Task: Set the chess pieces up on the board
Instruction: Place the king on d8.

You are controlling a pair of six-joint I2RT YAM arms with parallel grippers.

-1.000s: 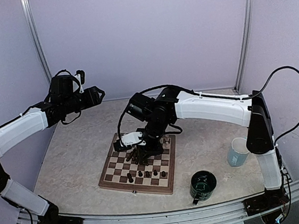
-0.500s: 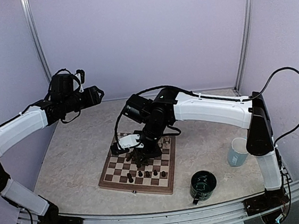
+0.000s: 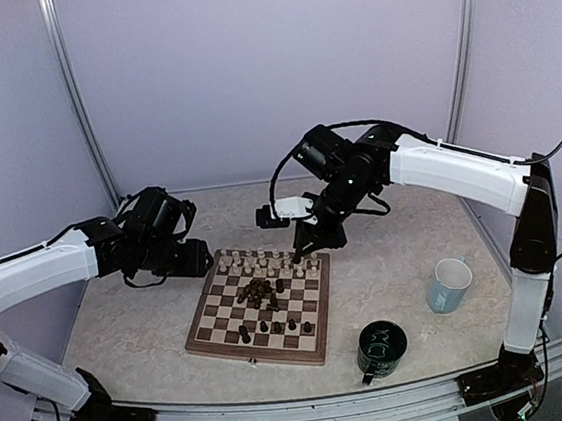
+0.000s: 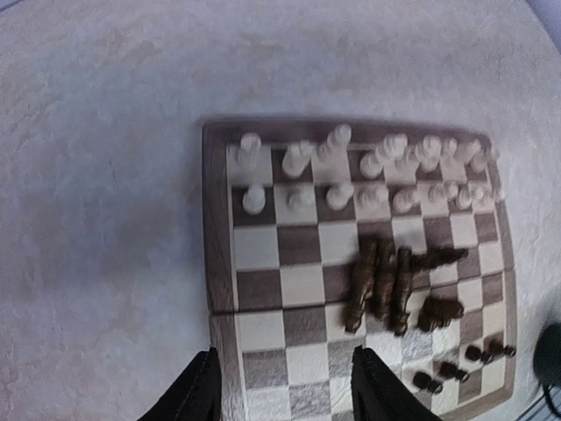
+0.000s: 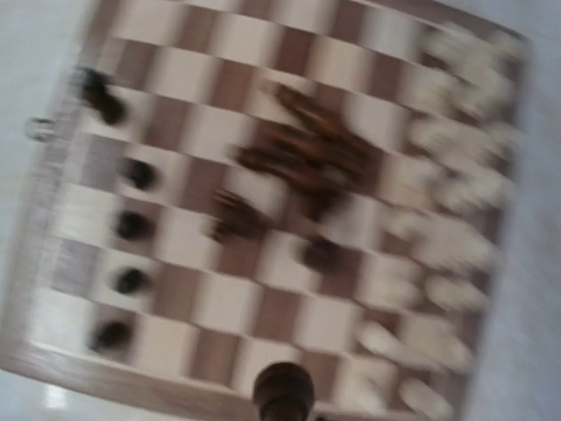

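The board (image 3: 205,331) lies in the middle of the table. Cream-white pieces (image 3: 265,263) stand in its two far rows. Several dark brown pieces (image 3: 258,291) lie in a heap at its centre, and several dark pawns (image 3: 275,327) stand near the front. My right gripper (image 3: 303,250) hangs over the board's far right corner, shut on a dark brown piece (image 5: 282,390); the right wrist view is blurred. My left gripper (image 3: 195,257) is open and empty over the board's left edge (image 4: 219,263), its fingers (image 4: 197,390) half open and closing.
A pale blue mug (image 3: 450,285) stands to the right of the board. A dark green mug (image 3: 381,349) stands near the board's front right corner. Purple walls close in the back and sides.
My right gripper has risen from the heap at the board's centre and swung to the far right with a dark piece. My left arm has come down from the upper left to the board's left edge.
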